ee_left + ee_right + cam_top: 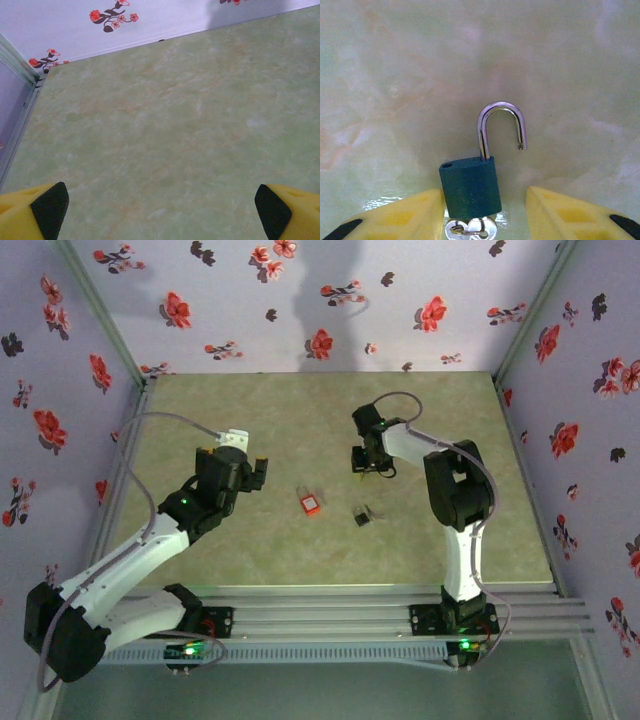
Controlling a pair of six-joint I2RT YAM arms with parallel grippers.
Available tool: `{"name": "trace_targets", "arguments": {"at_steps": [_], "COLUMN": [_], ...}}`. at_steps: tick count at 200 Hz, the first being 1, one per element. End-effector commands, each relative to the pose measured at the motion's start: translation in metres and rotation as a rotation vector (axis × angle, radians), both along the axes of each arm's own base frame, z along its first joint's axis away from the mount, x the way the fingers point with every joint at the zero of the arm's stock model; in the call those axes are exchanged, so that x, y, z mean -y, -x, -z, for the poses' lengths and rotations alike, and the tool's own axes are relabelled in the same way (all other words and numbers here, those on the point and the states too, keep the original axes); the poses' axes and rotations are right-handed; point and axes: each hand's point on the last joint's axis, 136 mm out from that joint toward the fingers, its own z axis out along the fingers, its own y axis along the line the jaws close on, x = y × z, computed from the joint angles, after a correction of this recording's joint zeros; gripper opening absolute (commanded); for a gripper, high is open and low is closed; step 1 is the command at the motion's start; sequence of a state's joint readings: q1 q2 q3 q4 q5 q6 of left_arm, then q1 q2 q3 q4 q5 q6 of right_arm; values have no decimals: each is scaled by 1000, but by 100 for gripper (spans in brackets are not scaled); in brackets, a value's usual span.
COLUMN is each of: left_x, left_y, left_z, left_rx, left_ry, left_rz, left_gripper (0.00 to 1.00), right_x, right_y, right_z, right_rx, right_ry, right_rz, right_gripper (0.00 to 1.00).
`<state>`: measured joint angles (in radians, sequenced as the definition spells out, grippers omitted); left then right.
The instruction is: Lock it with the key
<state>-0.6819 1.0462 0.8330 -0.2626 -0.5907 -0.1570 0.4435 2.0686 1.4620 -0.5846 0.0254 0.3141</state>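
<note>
Right claw (485, 200) is part-open around a dark teal padlock (470, 187). The body sits between the 2 yellow fingers: left finger (415, 212) touching or just beside its side, right finger (560, 210) apart with a visible gap, so not clamped. Shackle (500, 104) is open, free end clear of the body, pointing away from the claw. Two silver keys (470, 231) on a ring sit at the body's claw-side end; can't tell if one's seated in the keyhole. Left claw (160, 207) is fully released, fingers spread wide above bare tabletop (165, 125). Top view: red-orange padlock (310, 502) lies on the tabletop between the 2 claws, touching neither, right of the left claw, left of the right claw and a bit nearer the bases. Small dark item (362, 515) lies base-side of the right claw, near it, apart from the red-orange padlock; can't tell what it is.
</note>
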Motion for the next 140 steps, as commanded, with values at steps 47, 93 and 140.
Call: {"name": "trace_targets", "arguments": {"at_steps": [47,93,140], "left_x": [0,1,1], "left_y": [-2,-2,-2], "left_z": [-8,-8,-9], "left_rx": [25,26,26], "left_ry": [-10,-11,-11], "left_rz": [-5,-5,-3], "left_gripper": [100,100,100], "right_x": [-3,-6,-8], "right_y": [0,1,1], "right_z": [9,11,13], "right_rx": [-32,-42,-50], "right_ry": [-11,-26,-31], "right_rz": [-20,-23,-26], "right_gripper": [43,39,38]}}
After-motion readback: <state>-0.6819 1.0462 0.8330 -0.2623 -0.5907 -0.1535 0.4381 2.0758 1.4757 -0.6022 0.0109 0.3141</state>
